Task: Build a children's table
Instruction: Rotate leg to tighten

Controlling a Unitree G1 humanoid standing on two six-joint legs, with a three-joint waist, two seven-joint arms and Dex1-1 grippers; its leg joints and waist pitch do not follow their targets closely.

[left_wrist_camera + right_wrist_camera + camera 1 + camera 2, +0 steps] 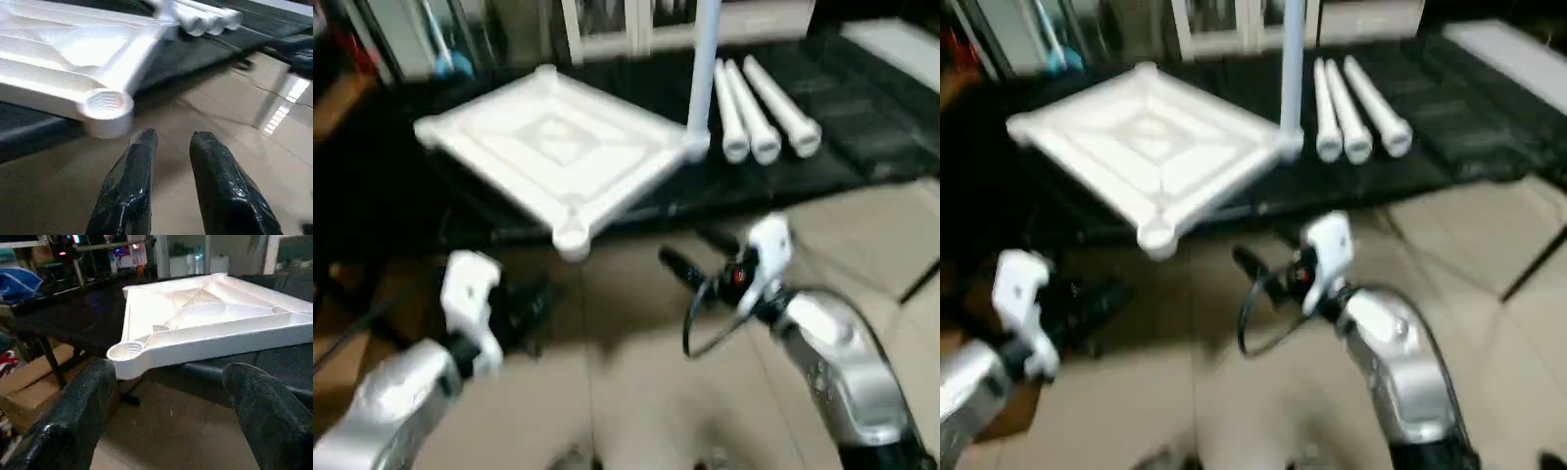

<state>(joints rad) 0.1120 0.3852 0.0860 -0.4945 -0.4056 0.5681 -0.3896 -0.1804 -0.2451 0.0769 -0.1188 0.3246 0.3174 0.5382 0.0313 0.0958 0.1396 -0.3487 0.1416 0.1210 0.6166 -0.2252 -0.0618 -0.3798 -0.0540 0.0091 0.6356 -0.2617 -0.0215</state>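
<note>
1. The two head views look forward and down from above the forearms, set slightly apart sideways; both take in the whole tabletop on the dark bench.
2. The left wrist view looks along the left hand, low and close to the tabletop's near corner socket.
3. The right wrist view looks between the right hand fingers, low, facing that same corner and the ribbed underside, from the other side.

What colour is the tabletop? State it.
White; the tabletop shows best in the right wrist view.
</note>
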